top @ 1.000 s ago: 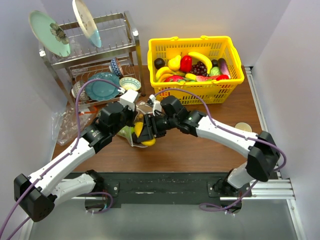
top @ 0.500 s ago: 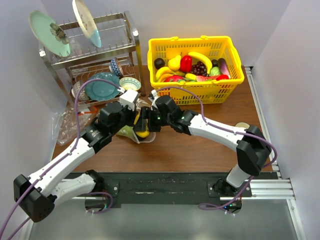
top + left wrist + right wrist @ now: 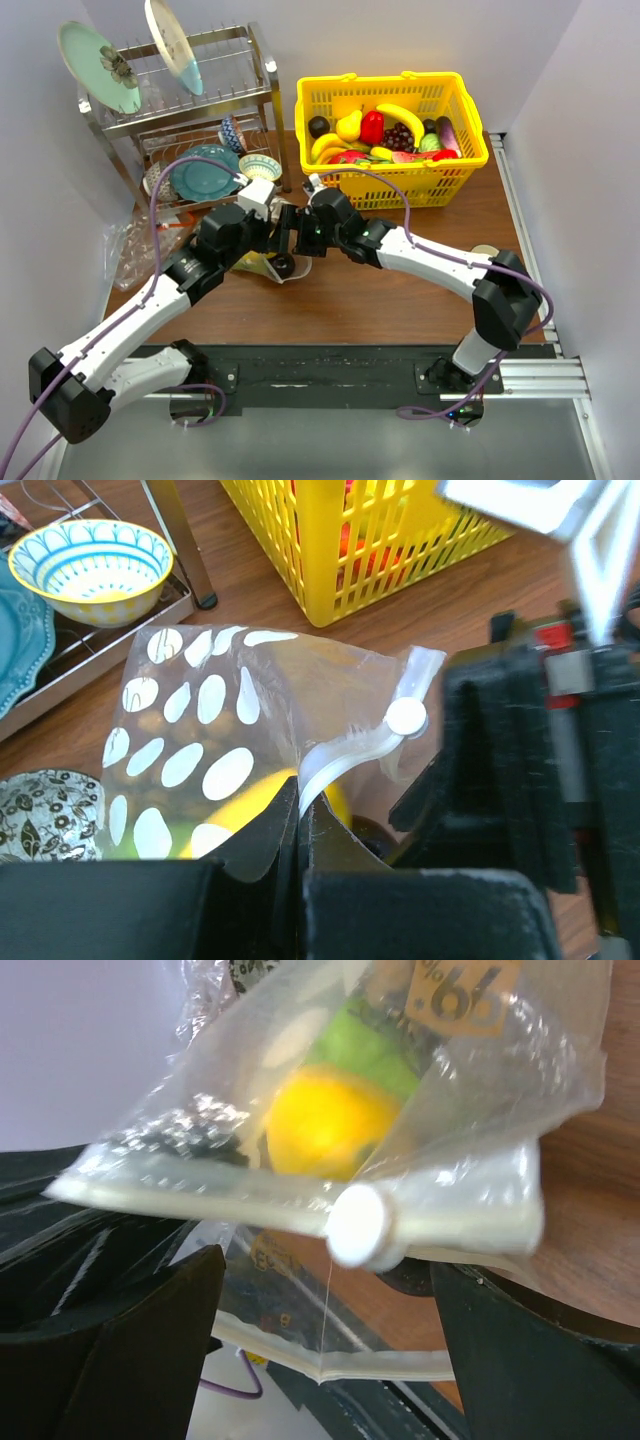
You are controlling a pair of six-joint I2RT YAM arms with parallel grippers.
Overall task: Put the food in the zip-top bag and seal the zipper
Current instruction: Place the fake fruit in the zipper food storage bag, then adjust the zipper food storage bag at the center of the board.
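Wood table (image 3: 400,300), one zip-top bag (image 3: 480,1090), one yellow fruit (image 3: 330,1120), one green fruit (image 3: 375,1050)

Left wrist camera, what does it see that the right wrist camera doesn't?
Only the left wrist view shows the yellow basket, the blue-and-yellow bowl on the rack, and the left fingers pinched shut on the edge of the zip-top bag. Only the right wrist view shows the orange label on the bag and, plainly, a green fruit. Both show the bag, its zipper with the white slider, and the yellow fruit inside.
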